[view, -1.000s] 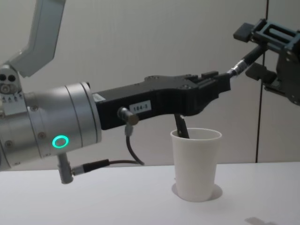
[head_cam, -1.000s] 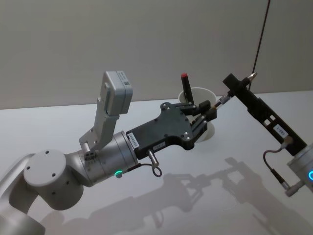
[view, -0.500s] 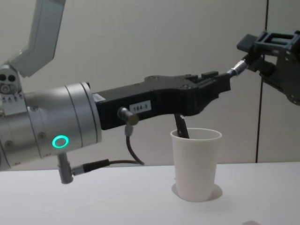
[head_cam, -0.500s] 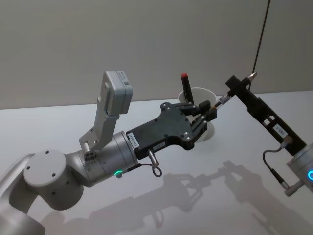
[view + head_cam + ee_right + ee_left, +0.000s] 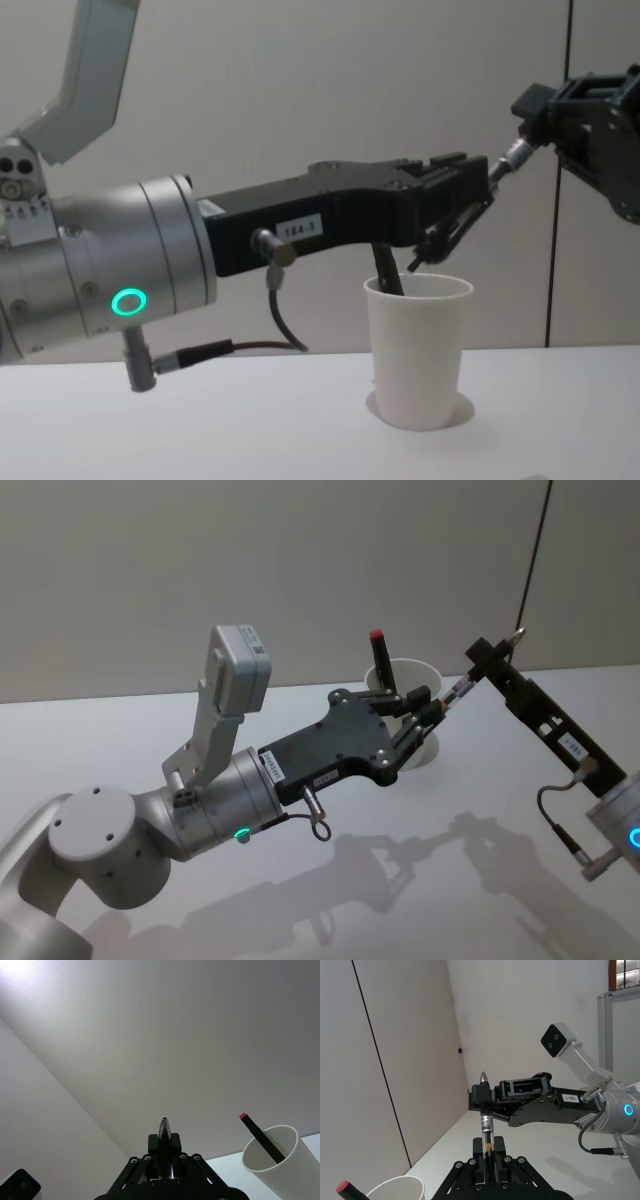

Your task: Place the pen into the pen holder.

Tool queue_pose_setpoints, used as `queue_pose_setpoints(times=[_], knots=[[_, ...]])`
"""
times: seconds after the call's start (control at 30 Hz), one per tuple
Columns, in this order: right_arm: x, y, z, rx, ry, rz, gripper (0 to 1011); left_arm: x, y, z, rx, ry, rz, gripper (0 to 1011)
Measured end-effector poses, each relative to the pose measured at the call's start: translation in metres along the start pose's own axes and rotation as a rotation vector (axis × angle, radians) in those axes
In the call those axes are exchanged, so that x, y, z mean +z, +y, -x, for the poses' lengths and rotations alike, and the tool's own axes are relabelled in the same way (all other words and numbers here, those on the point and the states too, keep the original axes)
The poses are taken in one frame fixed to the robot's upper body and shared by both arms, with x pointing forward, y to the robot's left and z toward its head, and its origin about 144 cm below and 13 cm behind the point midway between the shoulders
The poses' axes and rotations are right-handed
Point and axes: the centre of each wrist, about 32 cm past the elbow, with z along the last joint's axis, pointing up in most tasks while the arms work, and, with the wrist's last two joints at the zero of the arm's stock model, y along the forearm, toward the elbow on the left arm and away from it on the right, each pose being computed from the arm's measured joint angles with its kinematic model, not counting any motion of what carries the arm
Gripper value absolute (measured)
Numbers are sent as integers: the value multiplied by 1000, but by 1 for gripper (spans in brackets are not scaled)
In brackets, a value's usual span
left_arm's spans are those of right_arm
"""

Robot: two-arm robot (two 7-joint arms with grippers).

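A slim pen (image 5: 458, 688) with a silver tip slants above the white paper cup (image 5: 412, 672), the pen holder. My right gripper (image 5: 490, 660) is shut on the pen's upper part, and its silver point (image 5: 163, 1129) sticks out past the fingers. My left gripper (image 5: 428, 715) sits at the pen's lower end just over the cup's rim, jaws just starting to open. From the side the cup (image 5: 418, 350) stands upright on the table. A black pen with a red end (image 5: 381, 655) leans inside it.
The white table (image 5: 450, 880) stretches toward me, crossed by the arms' shadows. My bulky left arm (image 5: 200, 800) reaches across the middle toward the cup. A thin dark cord (image 5: 535, 550) hangs down the wall at the back right.
My left gripper's jaws are just starting to open around the pen's lower end. My right gripper has closed on the pen.
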Motion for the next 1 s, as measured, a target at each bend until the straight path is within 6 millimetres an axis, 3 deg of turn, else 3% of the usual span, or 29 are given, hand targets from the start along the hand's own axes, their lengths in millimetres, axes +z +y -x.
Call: queue_pose_setpoints(times=[0.1, 0.2, 1.0], knots=[[0, 0, 0, 0, 0, 0, 132, 0, 0, 0, 0, 0, 0, 142], [0, 0, 0, 0, 0, 0, 132, 0, 0, 0, 0, 0, 0, 209], [1, 0, 0, 2, -8, 1, 132, 0, 0, 0, -1, 0, -1, 948]])
